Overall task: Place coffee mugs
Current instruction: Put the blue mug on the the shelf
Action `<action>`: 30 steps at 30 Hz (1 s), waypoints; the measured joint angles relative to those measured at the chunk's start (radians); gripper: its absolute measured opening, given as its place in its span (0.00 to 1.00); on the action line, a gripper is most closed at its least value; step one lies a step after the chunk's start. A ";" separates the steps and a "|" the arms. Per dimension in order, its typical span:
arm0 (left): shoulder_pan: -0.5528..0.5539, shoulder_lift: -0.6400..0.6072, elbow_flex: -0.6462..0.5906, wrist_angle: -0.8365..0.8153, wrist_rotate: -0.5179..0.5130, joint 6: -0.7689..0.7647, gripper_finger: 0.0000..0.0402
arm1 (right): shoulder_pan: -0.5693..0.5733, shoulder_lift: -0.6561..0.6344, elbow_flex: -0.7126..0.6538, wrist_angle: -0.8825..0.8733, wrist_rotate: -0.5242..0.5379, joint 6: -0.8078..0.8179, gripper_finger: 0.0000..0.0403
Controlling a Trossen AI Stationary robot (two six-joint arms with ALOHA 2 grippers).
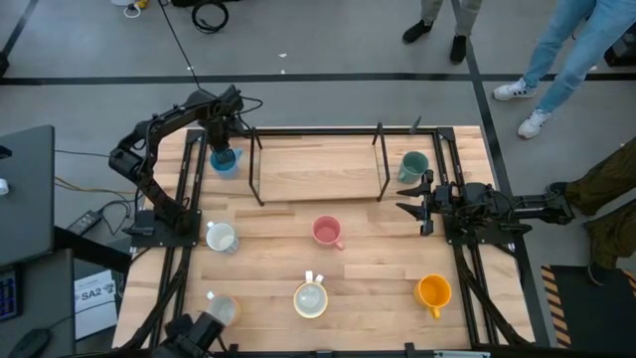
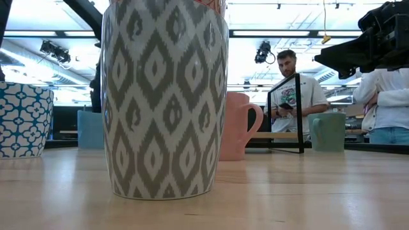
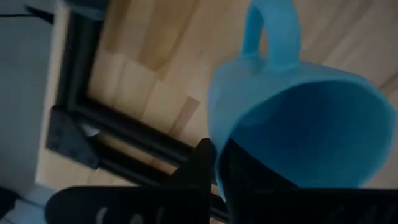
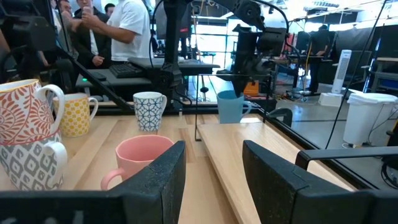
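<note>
The blue mug (image 1: 226,160) stands upright at the table's far left, and my left gripper (image 1: 223,147) is shut on it from above; the right wrist view shows that gripper on the blue mug (image 4: 232,107). My right gripper (image 1: 409,196) hovers open at the table's right, near the green mug (image 1: 412,166), touching nothing. The pink mug (image 1: 328,232) sits mid-table, ahead of my right gripper (image 4: 211,163). The orange mug (image 1: 434,291) is near right. Pale mugs stand at left (image 1: 221,238), near middle (image 1: 310,297) and near left (image 1: 221,309). My left gripper (image 3: 214,152) pinches the blue mug's wall (image 3: 214,127) at the rim, about a quarter-turn from the handle (image 3: 270,34). One finger (image 3: 255,171) is inside the mug and one finger (image 3: 189,168) outside. The fingers come from above, pointing down. The mug stays upright.
A raised wooden shelf on thin black legs (image 1: 318,164) spans the far middle between the blue and green mugs. Black frame rails (image 1: 185,199) run along the table's sides. The grey patterned mug (image 2: 165,96) fills the low view. People stand beyond the far edge.
</note>
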 joint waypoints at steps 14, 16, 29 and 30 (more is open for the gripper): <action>0.000 -0.013 0.263 -0.190 -0.062 -0.048 0.05 | 0.000 0.000 0.000 0.000 0.000 0.000 0.41; 0.000 -0.013 0.326 -0.202 -0.074 -0.062 0.05 | 0.000 0.000 0.000 0.000 0.000 0.000 0.41; -0.020 -0.014 0.764 -0.185 -0.042 -0.114 0.05 | 0.000 0.000 0.000 0.000 0.000 0.000 0.41; -0.026 -0.014 0.789 -0.184 -0.021 -0.115 0.05 | 0.000 0.000 0.000 0.000 0.000 0.000 0.41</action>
